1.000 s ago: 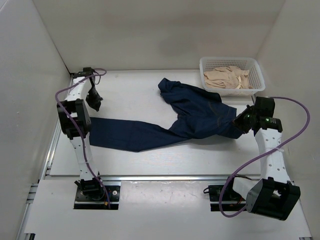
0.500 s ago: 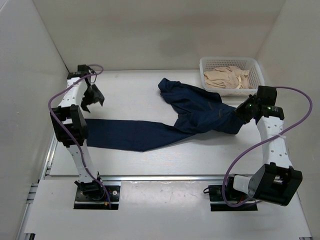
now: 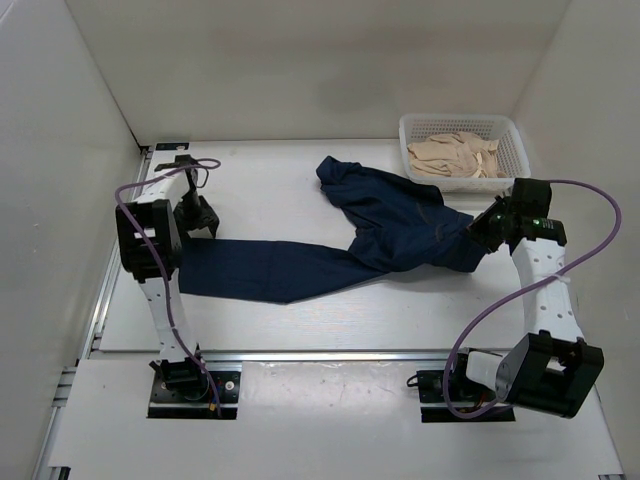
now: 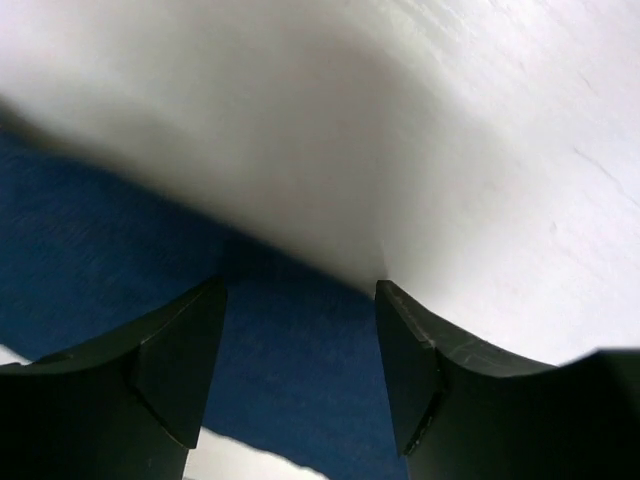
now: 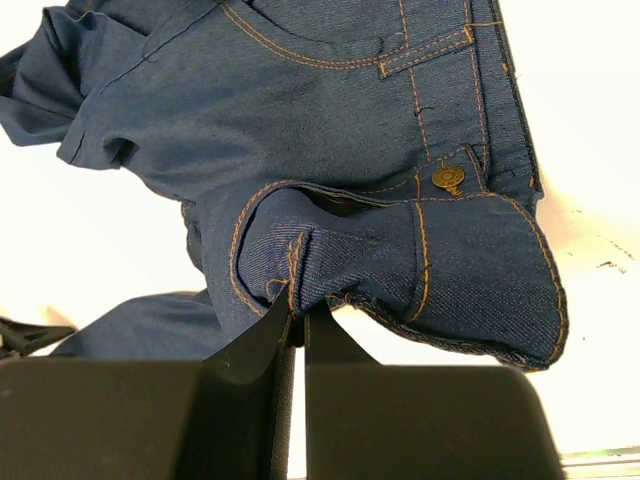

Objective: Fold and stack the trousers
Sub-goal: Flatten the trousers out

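A: Start at the left. State of the left arm's fingers [image 3: 197, 220]?
B: Spread apart, gripping nothing. The tips sit low over the left end of the trousers [image 3: 380, 232], at the far edge of the long leg. In the wrist view there is blue denim under the tips and bare worktop [image 3: 300, 312] beyond. Cannot tell whether they touch the cloth.
A: How do the trousers lie?
B: Dark blue denim, on the worktop. One leg is flat and runs left. The rest is bunched mid-worktop, with a fold reaching toward the far side. The waistband is at the right.
A: And the right arm's fingers [image 5: 297, 335]?
B: Clenched on a fold of the waistband. Tan stitching there, and the brass button [image 5: 447, 178] is near the pinch.
A: Further right?
B: A white basket [image 3: 512, 165] in the far right corner, near the trousers, with beige cloth [image 3: 455, 155] inside.
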